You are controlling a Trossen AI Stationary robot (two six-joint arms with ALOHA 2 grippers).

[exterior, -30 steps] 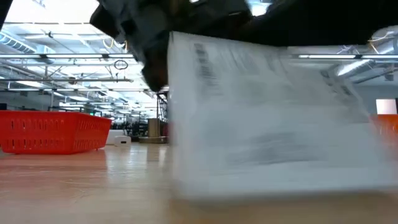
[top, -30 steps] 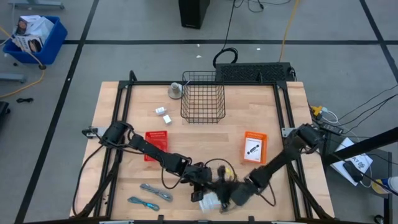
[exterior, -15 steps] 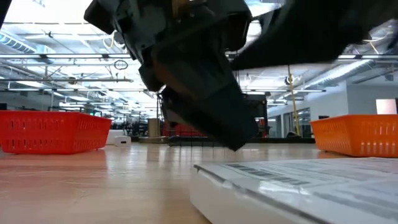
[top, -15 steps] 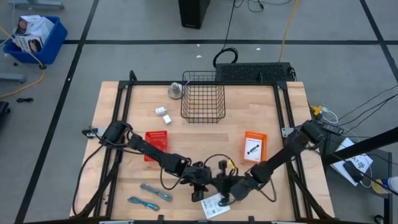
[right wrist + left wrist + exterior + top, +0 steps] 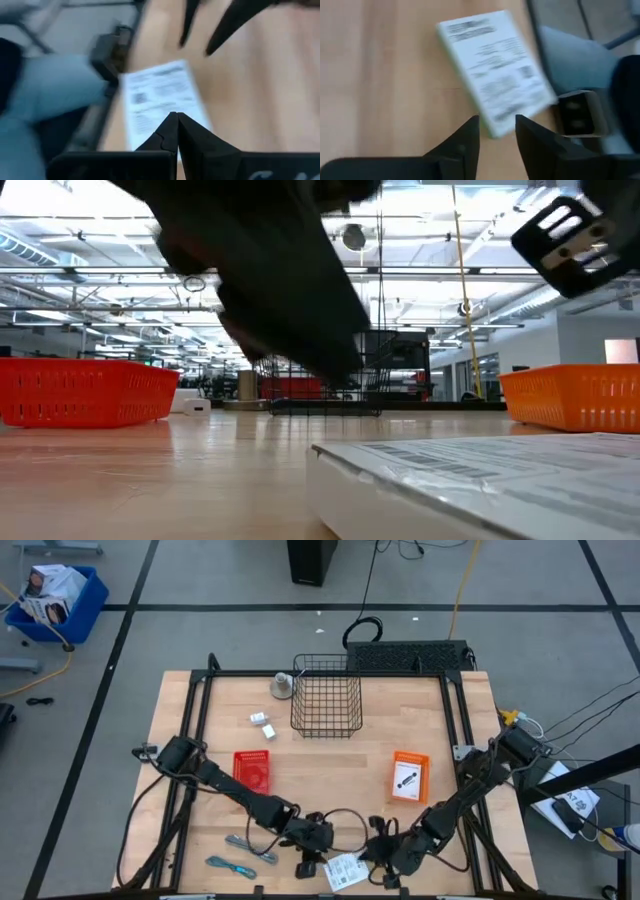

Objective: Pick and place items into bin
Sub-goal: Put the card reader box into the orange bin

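Observation:
A flat white printed packet (image 5: pixel 345 871) lies face up on the table near its front edge, also seen in the low view (image 5: pixel 480 470) and both wrist views (image 5: pixel 492 70) (image 5: pixel 160 100). My left gripper (image 5: pixel 320 858) (image 5: pixel 496 120) hovers open just to the packet's left, its fingertips over the packet's nearest corner. My right gripper (image 5: pixel 373 858) (image 5: pixel 175 117) is shut and empty just to the packet's right. A grey strip (image 5: pixel 250 848) and a teal cord (image 5: pixel 230 866) lie at the front left. Two tiny white blocks (image 5: pixel 262 723) lie at the far left.
A black wire basket (image 5: pixel 325 695) stands at the far centre with a grey round object (image 5: pixel 282 687) beside it. A red tray (image 5: pixel 252 770) sits left of centre. An orange tray (image 5: pixel 410 775) holding a white item with a dark print sits right of centre.
The packet, raised on edge between the two grippers a second ago, has dropped flat onto the table. My left gripper has drawn back toward the table's left and front. My right gripper has pulled away to the right, risen and rolled its wrist.

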